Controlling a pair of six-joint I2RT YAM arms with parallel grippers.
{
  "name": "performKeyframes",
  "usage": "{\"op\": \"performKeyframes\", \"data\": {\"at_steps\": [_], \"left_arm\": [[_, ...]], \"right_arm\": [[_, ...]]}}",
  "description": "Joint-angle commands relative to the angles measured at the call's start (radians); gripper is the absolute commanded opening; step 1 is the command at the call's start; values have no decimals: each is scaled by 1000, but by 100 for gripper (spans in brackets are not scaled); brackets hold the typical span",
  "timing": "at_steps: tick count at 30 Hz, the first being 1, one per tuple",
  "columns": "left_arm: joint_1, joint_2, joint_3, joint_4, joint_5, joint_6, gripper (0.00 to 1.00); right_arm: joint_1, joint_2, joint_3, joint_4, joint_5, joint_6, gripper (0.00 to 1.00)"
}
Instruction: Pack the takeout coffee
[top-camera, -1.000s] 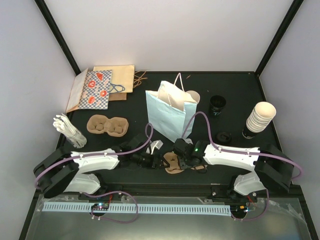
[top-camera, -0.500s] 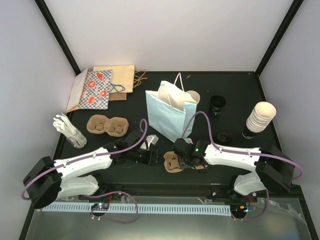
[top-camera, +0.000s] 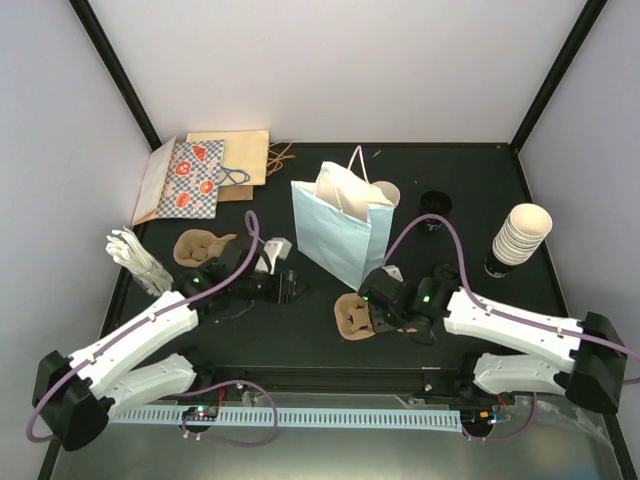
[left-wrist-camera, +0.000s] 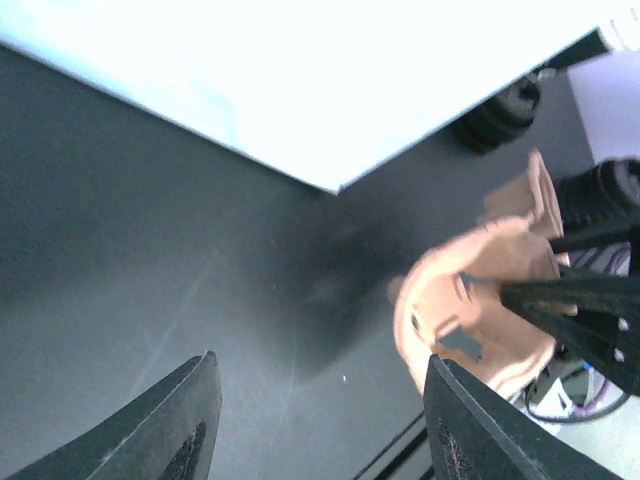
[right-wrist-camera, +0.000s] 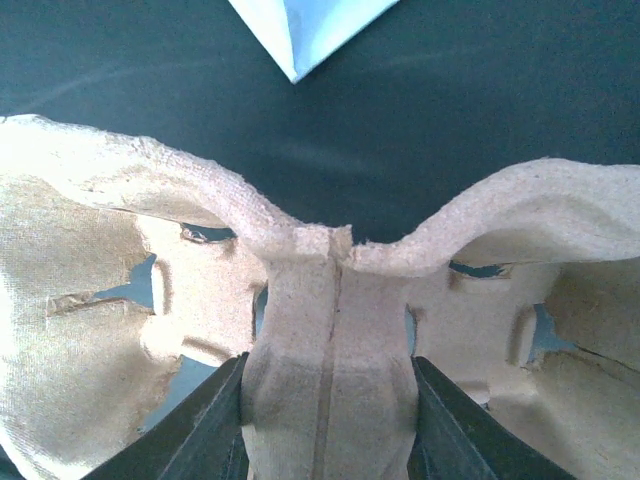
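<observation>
Left gripper (top-camera: 284, 286) has pulled back left, off the carrier (top-camera: 350, 318). Cups (top-camera: 522, 234) stand stacked at far right, axis upright, mouths up. Left jaws apart, empty; right gripper (top-camera: 372, 313) clamped on carrier's ridge.

The black tabletop (top-camera: 470, 175) carries a light blue paper bag (top-camera: 335, 238) standing upright near its middle. In the far left corner lie a flat checked bag with red prints (top-camera: 190, 178) and a flat brown paper bag (top-camera: 238, 155), overlapping. A bundle of white plastic cutlery (top-camera: 135, 258) lies by the left edge, with a brown cup carrier (top-camera: 195, 246) just beside it. A second cup carrier (top-camera: 350, 316) sits toward the near edge; whether it touches the surface cannot be told. A cream cup (top-camera: 388, 193) stands behind the blue bag, a black lid (top-camera: 435, 202) near it, and a stack of white cups (top-camera: 522, 232) stands by the right edge.
</observation>
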Motion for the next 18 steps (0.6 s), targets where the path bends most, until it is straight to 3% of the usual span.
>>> {"op": "performKeyframes", "data": {"at_steps": [1, 10, 18], "left_arm": [[83, -51, 96, -76, -37, 86, 59], [261, 10, 309, -83, 27, 162, 60], [347, 100, 454, -46, 93, 185, 61]], "right_arm": [[2, -75, 71, -110, 56, 11, 41], [2, -172, 224, -241, 109, -1, 41], [1, -204, 436, -343, 167, -24, 41]]}}
